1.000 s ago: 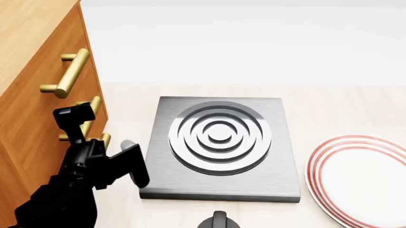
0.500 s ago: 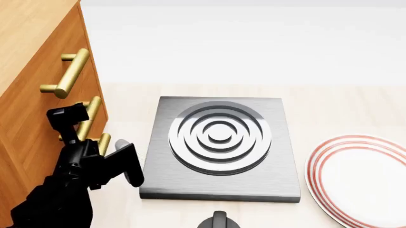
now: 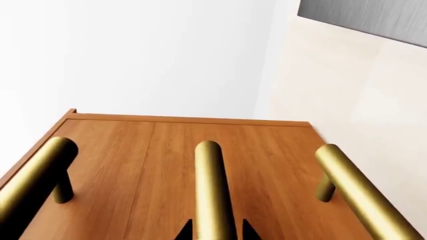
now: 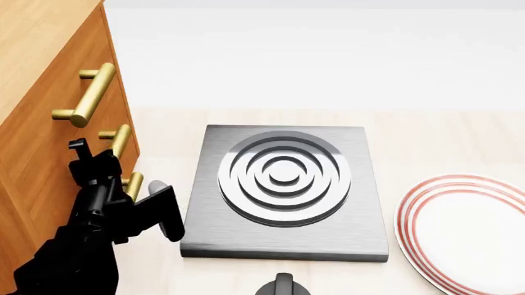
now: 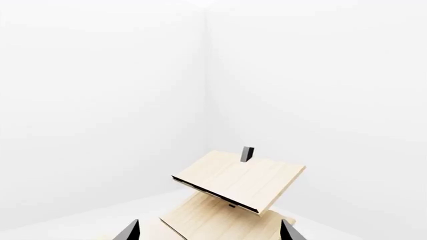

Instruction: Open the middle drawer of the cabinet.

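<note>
No readable text, labels, brands, numbers or signs anywhere in these views. Plain wood grain on the cabinet (image 4: 37, 123) and bare brass on its handles. Unmarked grey metal on the hotplate (image 4: 283, 190), only red rings on the plate (image 4: 468, 230), and blank pale wood on the rack (image 5: 237, 182).

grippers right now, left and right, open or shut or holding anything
Left gripper: closed, fingertips either side of the middle drawer's brass handle, gripping it.
Right gripper: open, holding nothing, facing a pale wooden rack.
</note>
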Available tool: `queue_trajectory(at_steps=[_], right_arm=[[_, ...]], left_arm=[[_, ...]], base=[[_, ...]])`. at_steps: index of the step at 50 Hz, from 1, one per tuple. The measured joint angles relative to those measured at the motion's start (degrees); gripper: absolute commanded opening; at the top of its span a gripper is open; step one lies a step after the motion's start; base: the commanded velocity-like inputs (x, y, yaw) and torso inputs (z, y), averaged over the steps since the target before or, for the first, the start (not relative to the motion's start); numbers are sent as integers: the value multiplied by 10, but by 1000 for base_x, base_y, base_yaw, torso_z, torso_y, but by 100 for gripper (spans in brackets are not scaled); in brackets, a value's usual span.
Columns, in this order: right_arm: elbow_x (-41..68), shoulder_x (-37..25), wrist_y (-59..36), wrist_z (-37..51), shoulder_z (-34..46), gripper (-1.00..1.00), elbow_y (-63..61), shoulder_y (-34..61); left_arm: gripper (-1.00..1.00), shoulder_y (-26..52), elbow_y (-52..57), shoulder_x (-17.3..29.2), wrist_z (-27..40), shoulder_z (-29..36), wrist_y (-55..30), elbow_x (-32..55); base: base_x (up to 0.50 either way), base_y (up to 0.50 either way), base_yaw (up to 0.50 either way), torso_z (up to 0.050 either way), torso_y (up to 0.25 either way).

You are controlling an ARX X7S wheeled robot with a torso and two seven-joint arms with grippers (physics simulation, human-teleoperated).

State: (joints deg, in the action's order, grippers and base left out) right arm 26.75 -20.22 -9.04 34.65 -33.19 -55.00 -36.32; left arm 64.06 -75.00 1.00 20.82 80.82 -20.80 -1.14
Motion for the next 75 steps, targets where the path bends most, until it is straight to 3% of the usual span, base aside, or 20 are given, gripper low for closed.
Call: queue_trajectory(at_steps=[34,75], right_arm=[[1,1,2,-2,0,100,3,1],[5,5,6,-6,-2,100,7,1]], left_arm=[[-100,4,8,-4,11,51,7,50],[-100,26,127,4,-27,91,-39,84]], base=[[4,0,-2,0,0],[-1,0,-1,0,1]])
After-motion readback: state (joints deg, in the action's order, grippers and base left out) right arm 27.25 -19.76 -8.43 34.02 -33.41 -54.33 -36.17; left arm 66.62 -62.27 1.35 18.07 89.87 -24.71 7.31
